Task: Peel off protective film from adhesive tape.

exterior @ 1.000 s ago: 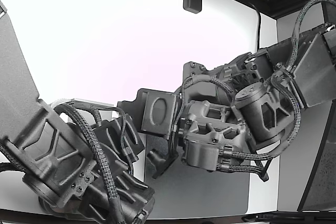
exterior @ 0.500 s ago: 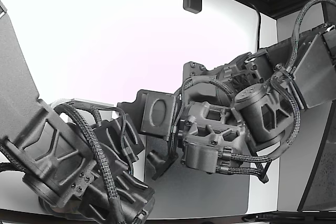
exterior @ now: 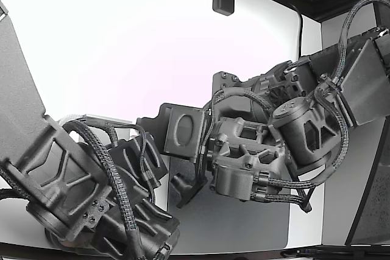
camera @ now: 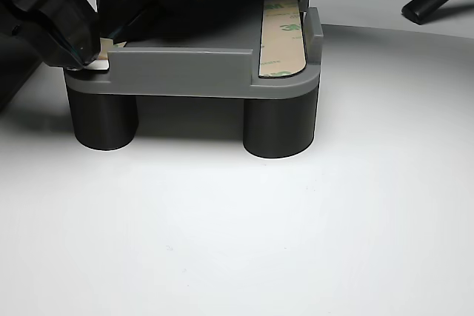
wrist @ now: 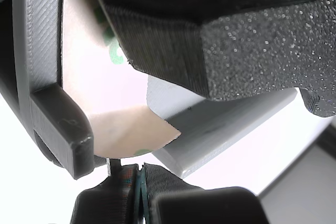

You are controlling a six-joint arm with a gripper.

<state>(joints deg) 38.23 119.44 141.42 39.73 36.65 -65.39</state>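
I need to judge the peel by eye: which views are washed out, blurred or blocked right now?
Exterior view: the backdrop is blown out white and the arms block the work area. Wrist view: bright background, the near fingers fill the frame, and the film edge is soft. Other view: evenly lit and sharp on the grey fixture and its tape strip, with soft shadows underneath.

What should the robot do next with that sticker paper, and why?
Probably pull the end effector gently away from the gray fixture. Its jaws look shut on the film tab, whose corner appears lifted, so a slow pull should peel it.
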